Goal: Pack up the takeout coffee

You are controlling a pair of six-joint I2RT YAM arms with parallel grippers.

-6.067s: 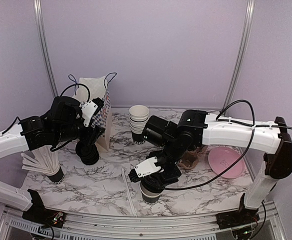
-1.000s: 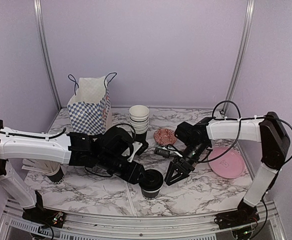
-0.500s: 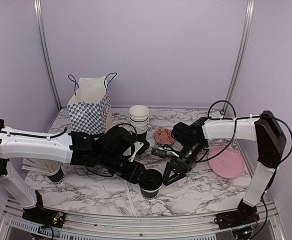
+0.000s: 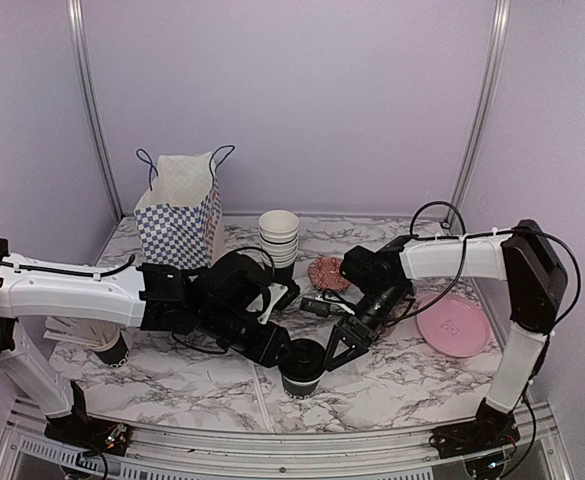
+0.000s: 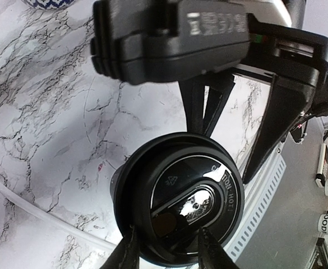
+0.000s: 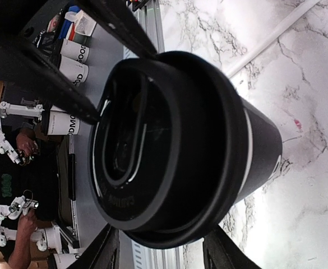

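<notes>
Left gripper point(image 5: 166, 250) flanked the takeout coffee point(image 4: 303, 368), bottom centre, grip unclear; right gripper point(image 4: 339, 352) gaped wide beside it; I'd have clamped squarely below the lid point(image 5: 178, 207).

Big swap here! The left gripper point(image 4: 292, 356), well away at the back six seconds ago, now reaches across, and the takeout coffee point(image 4: 303, 374) sits right at its fingertips. Its fingers point(image 5: 127, 253) are narrowing around the lid's near edge; gripped or not, hard to tell. The right gripper point(image 4: 332, 352), which was pressing down on top of that cup, has come off. The cup now stands just ahead of its spread fingers, closer than a second ago.
</notes>
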